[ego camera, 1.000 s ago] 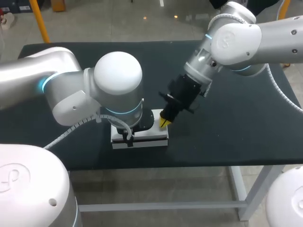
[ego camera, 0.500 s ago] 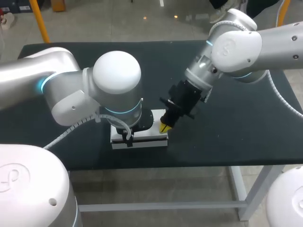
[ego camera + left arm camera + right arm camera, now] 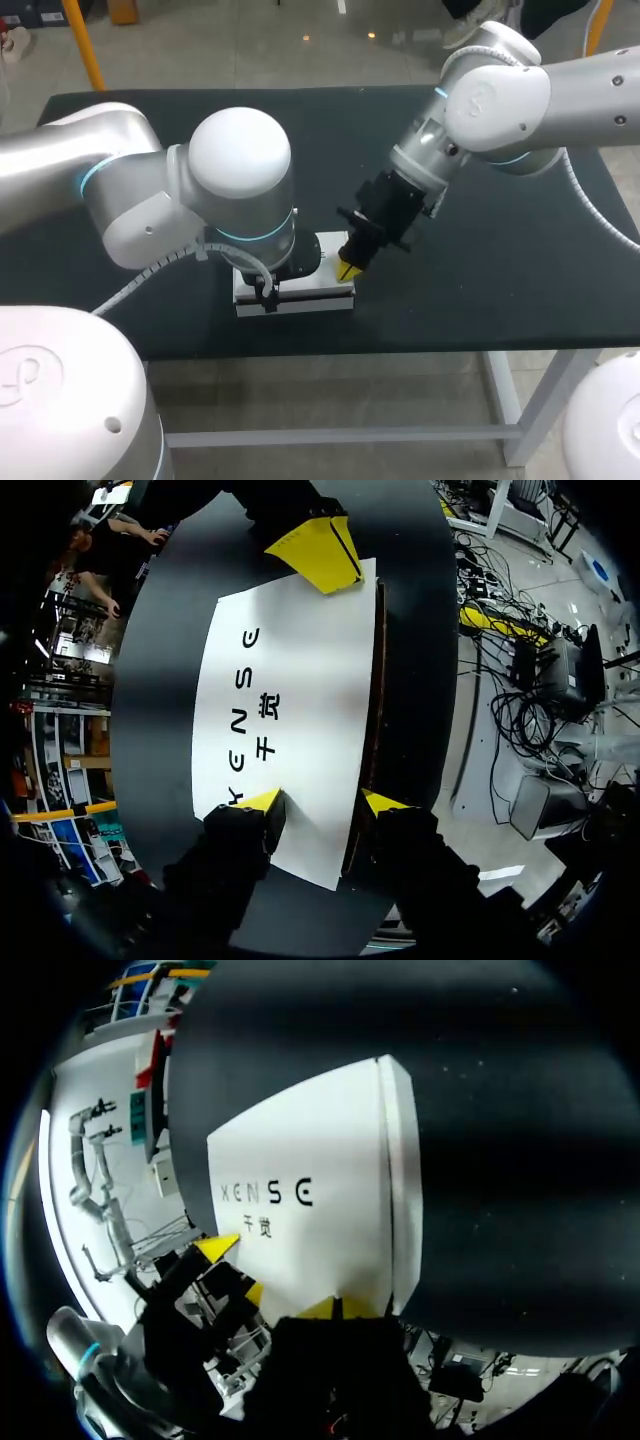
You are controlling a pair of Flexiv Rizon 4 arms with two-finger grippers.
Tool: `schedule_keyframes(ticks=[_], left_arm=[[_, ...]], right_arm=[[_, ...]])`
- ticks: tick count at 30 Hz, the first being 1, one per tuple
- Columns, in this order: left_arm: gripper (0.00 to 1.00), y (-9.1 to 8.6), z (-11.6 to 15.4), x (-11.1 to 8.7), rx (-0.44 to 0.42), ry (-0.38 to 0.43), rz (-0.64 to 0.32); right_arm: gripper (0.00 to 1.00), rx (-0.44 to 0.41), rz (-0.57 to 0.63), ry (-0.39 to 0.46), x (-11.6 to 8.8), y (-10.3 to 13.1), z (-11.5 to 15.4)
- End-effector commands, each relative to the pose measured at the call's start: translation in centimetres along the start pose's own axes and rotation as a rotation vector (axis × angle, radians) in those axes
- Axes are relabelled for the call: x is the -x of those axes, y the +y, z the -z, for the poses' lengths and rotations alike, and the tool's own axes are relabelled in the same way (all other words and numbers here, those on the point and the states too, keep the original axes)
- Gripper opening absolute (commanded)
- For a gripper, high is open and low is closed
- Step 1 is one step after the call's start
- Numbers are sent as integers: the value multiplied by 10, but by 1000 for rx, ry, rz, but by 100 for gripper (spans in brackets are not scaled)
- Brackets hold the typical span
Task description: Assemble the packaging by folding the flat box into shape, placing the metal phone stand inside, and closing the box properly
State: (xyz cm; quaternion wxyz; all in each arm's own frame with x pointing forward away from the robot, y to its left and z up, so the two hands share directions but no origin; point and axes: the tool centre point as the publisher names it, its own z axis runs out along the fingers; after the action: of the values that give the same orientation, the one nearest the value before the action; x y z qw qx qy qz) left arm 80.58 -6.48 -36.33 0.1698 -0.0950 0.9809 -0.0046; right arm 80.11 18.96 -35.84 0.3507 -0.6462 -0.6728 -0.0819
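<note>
A closed white box [image 3: 312, 291] with dark lettering lies flat near the table's front edge. My left gripper [image 3: 323, 802] hovers over its left end, open: one yellow fingertip [image 3: 262, 801] is on the lid [image 3: 290, 690], the other is just past the box's long side edge. My right gripper [image 3: 347, 268] is shut, and its yellow tips [image 3: 315, 552] press together onto the lid at the box's right end [image 3: 320, 1210]. In the right wrist view my right gripper [image 3: 335, 1308] rests on the lid, with the left gripper's fingers [image 3: 217, 1248] at the far end. No phone stand shows.
The black table [image 3: 500, 280] has bare surface to the right of the box and behind it. Its front edge [image 3: 400, 348] runs close below the box. My left arm's bulky wrist [image 3: 240, 170] covers the box's left half from above.
My right gripper's tips slid slightly toward the front edge on the lid, then stopped. My left wrist shifted slightly left and its fingers spread a little.
</note>
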Motion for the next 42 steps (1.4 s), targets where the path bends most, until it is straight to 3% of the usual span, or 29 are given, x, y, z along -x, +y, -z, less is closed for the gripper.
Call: schedule_keyframes(ticks=[1, 6, 9, 12, 14, 15, 24, 42], left_arm=[[51, 9, 7, -1, -29, -2, 2], [51, 20, 22, 4, -119, 20, 30], [45, 28, 31, 9, -206, 72, 63], [31, 32, 34, 14, -254, 116, 103], [2, 33, 33, 17, -262, 143, 147], [0, 33, 31, 19, -271, 153, 159], [0, 29, 15, 20, -307, 222, 213], [0, 27, -9, 5, -296, 237, 221]], right_arm=[[0, -10, 0, 1, 1, 4, -1], [0, -8, 2, 2, -1, 4, -1], [0, -6, 3, 3, -1, 4, -1], [0, -6, 2, 3, -1, 5, -1], [0, -5, 2, 4, -1, 5, -1], [0, -5, 2, 4, -2, 5, -1], [0, -1, 3, -3, -4, 5, -1], [0, -13, -17, 2, 3, 10, -11]])
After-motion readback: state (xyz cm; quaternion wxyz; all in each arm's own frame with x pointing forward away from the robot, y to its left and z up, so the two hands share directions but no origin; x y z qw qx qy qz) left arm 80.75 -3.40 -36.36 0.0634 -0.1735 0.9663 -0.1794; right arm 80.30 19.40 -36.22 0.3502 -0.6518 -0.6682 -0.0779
